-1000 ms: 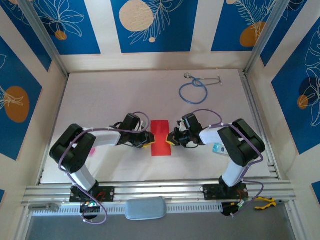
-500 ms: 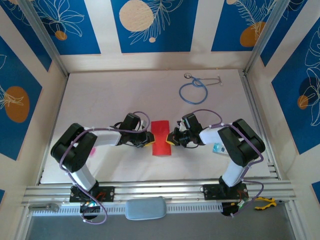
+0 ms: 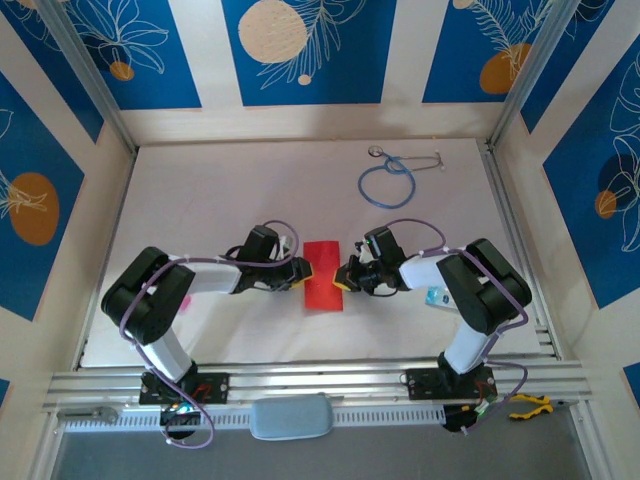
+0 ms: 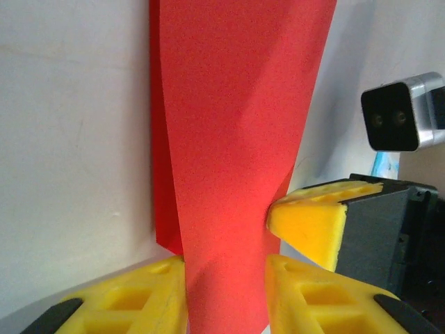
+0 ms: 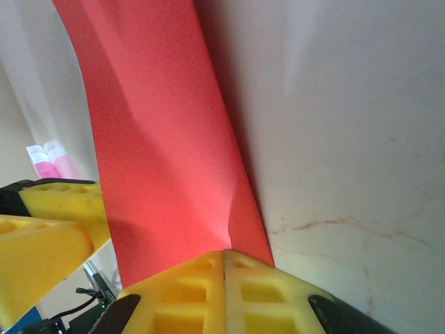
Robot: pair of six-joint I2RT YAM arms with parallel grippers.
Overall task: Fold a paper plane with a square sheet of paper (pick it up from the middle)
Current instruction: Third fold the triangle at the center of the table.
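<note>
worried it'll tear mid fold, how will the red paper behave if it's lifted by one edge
Probably floppy: the red paper twists and puckers where the right jaws pinch it. Likely very light: one small pinch holds its edge off the table. It may crease or tear if tugged; a dent already shows near the pinch.

Probably a robotics lab cell: aluminium frame (image 3: pixel 320 380), blue patterned wall panels (image 3: pixel 300 50)

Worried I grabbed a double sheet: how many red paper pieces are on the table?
1. The red paper lies mid-table between the left gripper and the right gripper, the right one pinching its edge. A second sheet stuck beneath it could be hidden.
</note>
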